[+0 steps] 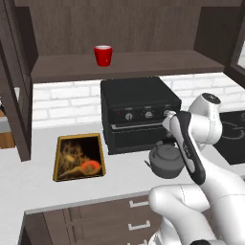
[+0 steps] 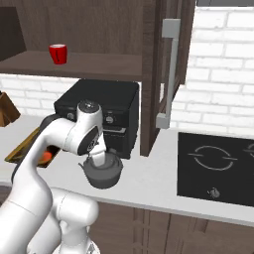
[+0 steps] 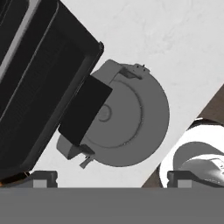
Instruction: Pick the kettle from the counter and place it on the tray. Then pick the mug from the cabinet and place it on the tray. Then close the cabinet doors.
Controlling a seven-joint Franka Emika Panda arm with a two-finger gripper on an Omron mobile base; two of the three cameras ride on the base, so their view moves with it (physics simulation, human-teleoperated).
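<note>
Directly above the kettle (image 3: 127, 122), just before the black oven (image 1: 139, 112), the gripper (image 3: 109, 179) hovered, jaws spread wide to straddle its handle.

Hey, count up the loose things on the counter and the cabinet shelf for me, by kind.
Kettle: 1
Tray: 1
Mug: 1
Toaster oven: 1
Knife block: 1
Total: 5

The kettle (image 3: 127, 127) sits on the pale counter (image 3: 175, 39), seen from straight above, its black handle (image 3: 85, 111) arching across the lid. A black oven (image 3: 39, 78) stands touching or just beside it (which, I cannot tell). The gripper (image 3: 111, 178) hangs above the kettle, fingertips (image 3: 43, 178) spread wide.
</note>
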